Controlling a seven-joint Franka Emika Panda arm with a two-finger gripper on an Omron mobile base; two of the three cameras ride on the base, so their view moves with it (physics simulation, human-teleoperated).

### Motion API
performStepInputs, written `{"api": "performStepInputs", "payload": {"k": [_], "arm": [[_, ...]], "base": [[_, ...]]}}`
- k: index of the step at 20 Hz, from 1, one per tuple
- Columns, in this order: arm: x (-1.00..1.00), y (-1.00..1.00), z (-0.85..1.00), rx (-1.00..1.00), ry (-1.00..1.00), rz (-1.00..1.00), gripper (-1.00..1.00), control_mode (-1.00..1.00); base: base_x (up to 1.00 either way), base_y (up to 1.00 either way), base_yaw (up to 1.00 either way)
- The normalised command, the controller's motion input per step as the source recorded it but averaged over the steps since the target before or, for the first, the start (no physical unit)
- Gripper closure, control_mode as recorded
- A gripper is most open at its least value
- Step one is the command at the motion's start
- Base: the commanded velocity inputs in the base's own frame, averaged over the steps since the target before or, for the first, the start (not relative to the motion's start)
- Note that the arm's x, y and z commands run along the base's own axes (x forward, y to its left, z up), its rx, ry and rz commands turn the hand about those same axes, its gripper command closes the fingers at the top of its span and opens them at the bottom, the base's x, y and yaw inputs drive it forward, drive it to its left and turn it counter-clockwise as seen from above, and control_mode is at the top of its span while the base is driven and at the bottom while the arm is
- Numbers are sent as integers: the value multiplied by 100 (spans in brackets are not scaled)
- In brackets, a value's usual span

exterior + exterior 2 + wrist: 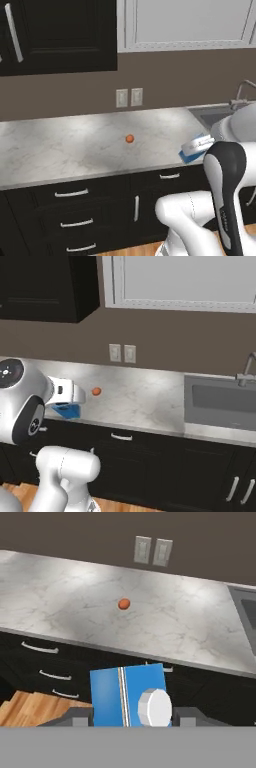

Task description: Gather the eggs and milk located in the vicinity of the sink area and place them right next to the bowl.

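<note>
My gripper (134, 716) is shut on the milk (127, 694), a blue carton with a white round cap, seen between the two finger tips. In the left base view the milk (189, 156) hangs under the gripper (197, 147) over the counter's front edge, just left of the sink (212, 114). From the right base view the milk (67, 410) and gripper (67, 397) sit at the left, far from the sink (215, 401). The bowl is out of view.
A small orange egg lies mid-counter. The marble counter (60, 145) runs left of the sink. Two wall outlets (129, 97) sit on the backsplash, dark and light grey cabinets above, drawers (72, 193) below. A silver tap (246, 370) stands behind the basin.
</note>
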Motion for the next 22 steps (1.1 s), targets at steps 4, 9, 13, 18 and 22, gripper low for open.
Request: {"api": "performStepInputs", "payload": {"k": [4,9,13,18,22], "arm": [[0,0,0,0,0,0,100,100],[0,0,0,0,0,0,100,100],[0,0,0,0,0,0,100,100],[0,0,0,0,0,0,100,100],[0,0,0,0,0,0,100,100]], "base": [[-1,-69,0],[0,-90,0],[0,-99,0],[0,-98,0],[0,-95,0]]}}
